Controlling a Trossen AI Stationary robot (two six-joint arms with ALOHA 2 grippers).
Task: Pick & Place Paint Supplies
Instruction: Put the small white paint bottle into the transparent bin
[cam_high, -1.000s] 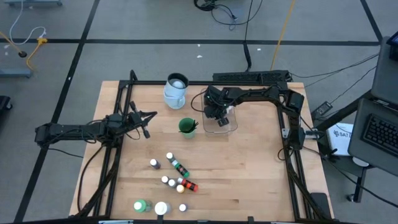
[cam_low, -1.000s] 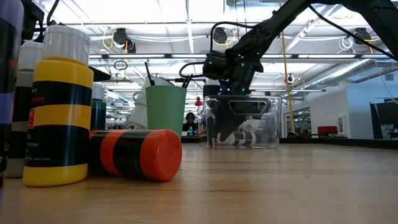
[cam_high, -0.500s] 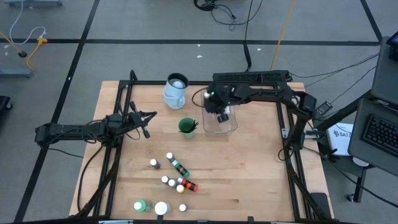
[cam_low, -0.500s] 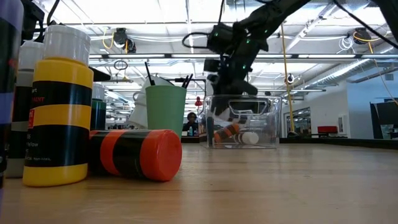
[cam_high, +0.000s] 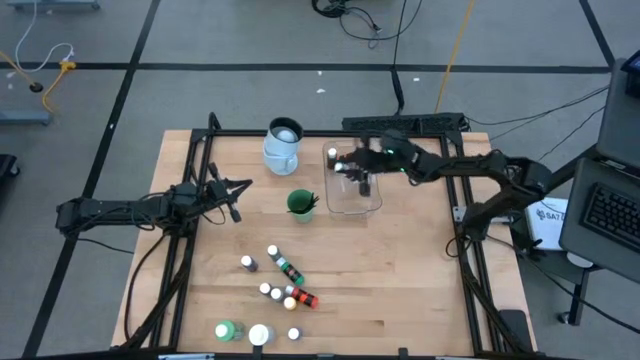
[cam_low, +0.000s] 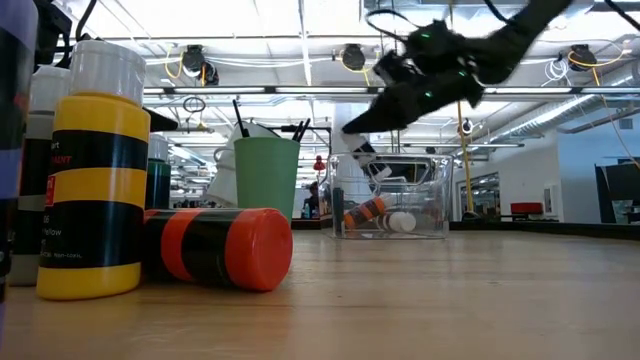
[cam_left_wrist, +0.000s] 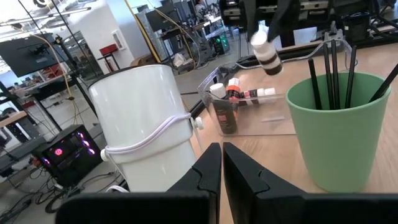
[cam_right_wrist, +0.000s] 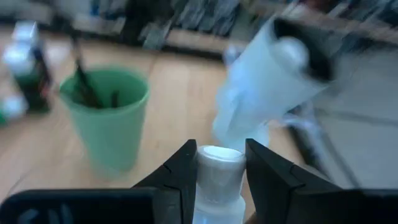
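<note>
Right end effector (cam_right_wrist: 219, 163): my fingers clamp a white-capped paint bottle (cam_high: 337, 161), raised over the clear tub (cam_high: 372, 204)'s far-left corner
Bottle axis: tilted
Drop target: tub directly below
Left end effector (cam_high: 235, 189): closed, idle, well apart

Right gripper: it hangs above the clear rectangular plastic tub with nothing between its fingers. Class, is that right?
Not quite. The right gripper does hang above the clear rectangular plastic tub, but it is not empty: its fingers are shut on a small white-capped paint bottle. The right wrist view shows the white cap clamped between the two fingers.
</note>
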